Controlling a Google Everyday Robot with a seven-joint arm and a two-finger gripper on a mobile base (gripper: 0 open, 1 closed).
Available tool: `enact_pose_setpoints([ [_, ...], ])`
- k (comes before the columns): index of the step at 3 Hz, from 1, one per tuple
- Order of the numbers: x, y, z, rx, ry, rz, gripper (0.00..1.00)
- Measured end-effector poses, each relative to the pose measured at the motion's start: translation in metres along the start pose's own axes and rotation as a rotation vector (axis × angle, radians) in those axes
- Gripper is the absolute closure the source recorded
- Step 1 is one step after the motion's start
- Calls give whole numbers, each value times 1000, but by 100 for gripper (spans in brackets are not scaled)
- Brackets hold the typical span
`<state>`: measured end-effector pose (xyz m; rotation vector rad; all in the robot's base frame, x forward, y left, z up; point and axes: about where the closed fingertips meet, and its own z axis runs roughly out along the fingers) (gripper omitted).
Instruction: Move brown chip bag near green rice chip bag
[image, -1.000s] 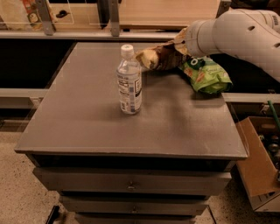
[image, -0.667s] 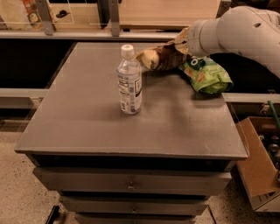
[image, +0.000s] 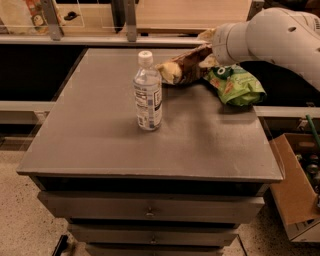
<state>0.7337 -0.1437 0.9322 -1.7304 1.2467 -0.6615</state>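
On the desk (image: 100, 150), a water bottle (image: 148, 92) is seen standing upright nearest the front, well apart from the task's things. Farther back, the brown chip bag (image: 185, 67) is tilted, its raised right end apparently resting against the opening end effector (image: 209, 50), just beside and seemingly touching the green rice chip bag (image: 237, 87) at the far right. Against a second ago, almost no shift of bag or arm is noted, so the move is judged nearly done, with the release under way.
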Motion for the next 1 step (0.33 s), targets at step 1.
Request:
enact_pose_setpoints([
  [1,-2,0,1,-1,-2,-1,0],
])
